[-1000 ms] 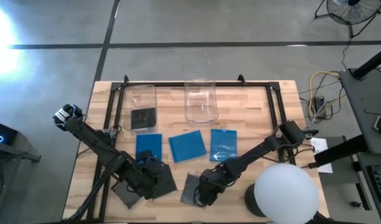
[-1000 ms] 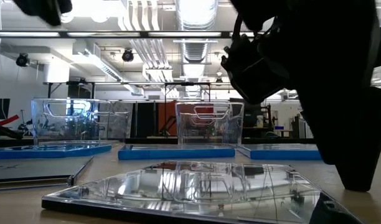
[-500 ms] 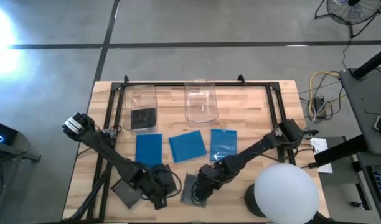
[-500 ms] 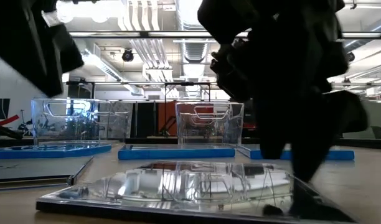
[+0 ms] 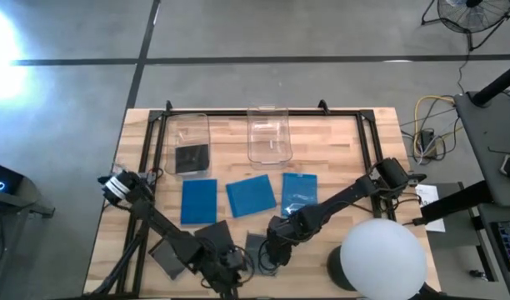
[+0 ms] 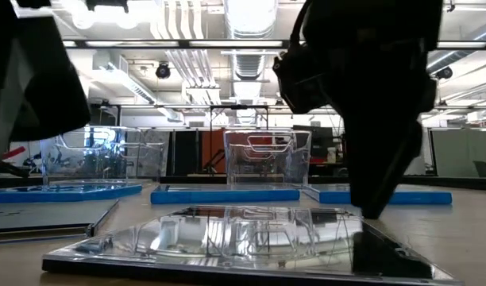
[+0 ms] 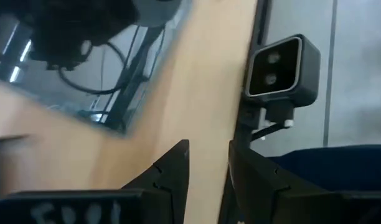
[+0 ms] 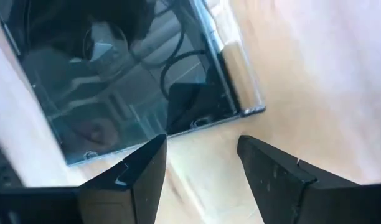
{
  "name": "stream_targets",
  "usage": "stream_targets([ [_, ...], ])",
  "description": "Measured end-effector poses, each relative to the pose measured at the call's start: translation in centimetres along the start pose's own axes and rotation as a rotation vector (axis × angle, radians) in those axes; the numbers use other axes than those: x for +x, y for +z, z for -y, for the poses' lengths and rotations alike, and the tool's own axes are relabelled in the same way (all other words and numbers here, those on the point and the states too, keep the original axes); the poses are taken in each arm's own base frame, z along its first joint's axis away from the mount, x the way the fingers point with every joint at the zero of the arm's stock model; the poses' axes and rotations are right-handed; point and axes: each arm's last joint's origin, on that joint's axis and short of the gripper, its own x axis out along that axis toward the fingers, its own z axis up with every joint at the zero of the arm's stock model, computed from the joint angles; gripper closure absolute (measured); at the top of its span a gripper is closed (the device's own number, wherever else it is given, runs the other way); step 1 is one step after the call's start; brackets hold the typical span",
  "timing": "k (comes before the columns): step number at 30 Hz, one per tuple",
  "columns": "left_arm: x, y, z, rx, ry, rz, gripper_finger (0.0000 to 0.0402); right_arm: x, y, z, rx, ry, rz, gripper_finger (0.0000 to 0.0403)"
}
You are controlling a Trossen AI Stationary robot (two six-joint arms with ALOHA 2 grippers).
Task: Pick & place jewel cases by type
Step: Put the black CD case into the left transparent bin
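Three dark jewel cases lie flat near the table's near edge (image 5: 165,260) (image 5: 212,234) (image 5: 257,243); a fourth lies in the left clear bin (image 5: 191,157). Three blue cases (image 5: 198,200) (image 5: 251,194) (image 5: 298,192) lie in a row mid-table. My right gripper (image 5: 270,254) (image 8: 200,146) is open, pointing down at one edge of the rightmost dark case (image 8: 128,81) (image 6: 243,238). My left gripper (image 5: 230,275) (image 7: 208,149) hovers at the near edge with a narrow gap between its fingers, beside that case, over bare wood. My right gripper comes down from above at the edge of the rightmost dark case (image 8: 203,124), near its corner (image 8: 258,111). Whether a fingertip (image 6: 370,208) touches the case, I cannot tell. The case lies flat on the table.
Two clear bins stand at the far side, the left one (image 5: 188,133) and the right one (image 5: 267,133). A black frame rail (image 5: 367,133) rims the table. The low camera (image 7: 281,62) sits at the near edge close to my left gripper. A white lamp dome (image 5: 382,254) covers the near right corner.
My left arm has swung off the middle dark case toward the table's near edge and a little right, ending beside the rightmost dark case. My right gripper has shifted slightly toward the far side, coming in over that case's edge.
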Motion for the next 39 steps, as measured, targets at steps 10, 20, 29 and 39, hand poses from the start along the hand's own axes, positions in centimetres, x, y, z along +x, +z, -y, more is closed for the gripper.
stream_targets([
  [10,4.0,-0.1,0.7,0.014,0.051,-0.058,0.0307,-0.1,0.6,0.0,-0.097,-0.040,0.108,0.0199],
  [20,3.8,0.5,-1.1,0.010,0.163,-0.041,0.0308,0.2,0.4,-0.9,-0.144,0.129,0.017,0.0199],
  [29,3.8,0.0,-3.2,0.014,0.276,-0.067,0.0308,0.2,-0.8,-1.6,-0.165,0.251,-0.156,0.0199],
  [39,0.3,0.7,-3.7,0.034,0.443,-0.048,0.0307,-0.7,-0.6,-1.1,0.004,0.181,-0.131,0.0199],
])
